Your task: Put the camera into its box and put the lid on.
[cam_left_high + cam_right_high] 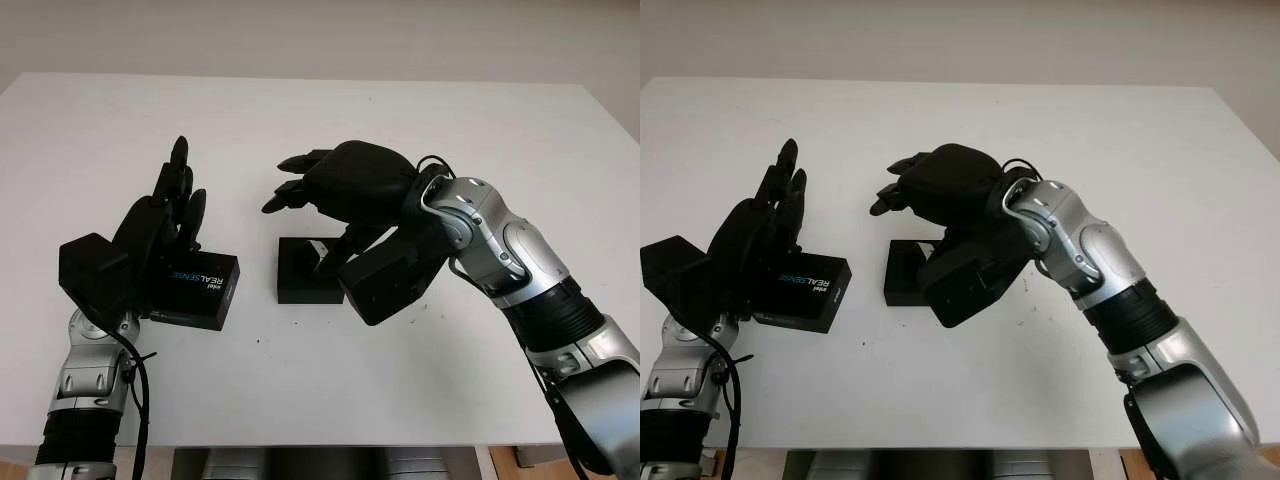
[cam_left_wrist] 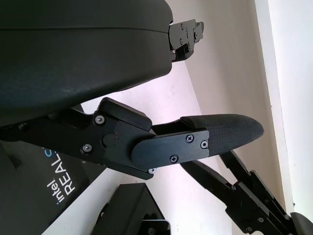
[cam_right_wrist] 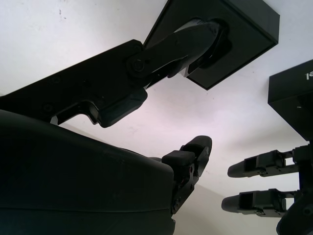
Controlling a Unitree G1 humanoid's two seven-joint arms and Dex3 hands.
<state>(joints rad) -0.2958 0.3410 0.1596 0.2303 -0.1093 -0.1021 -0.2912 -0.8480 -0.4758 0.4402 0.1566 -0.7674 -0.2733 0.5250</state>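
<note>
The open black box stands mid-table. A small silvery part of the camera shows inside it. My right hand hovers over the box, its upper fingers stretched leftward and its thumb reaching down into the box beside the camera; it holds nothing that I can see. The black lid, printed "REALSENSE", lies to the left of the box. My left hand is open along the lid's left side, its fingers pointing away from me past the lid's far edge.
The white table stretches wide behind and to the right of both hands. A narrow strip of table separates lid and box. The right forearm crosses the table's right front.
</note>
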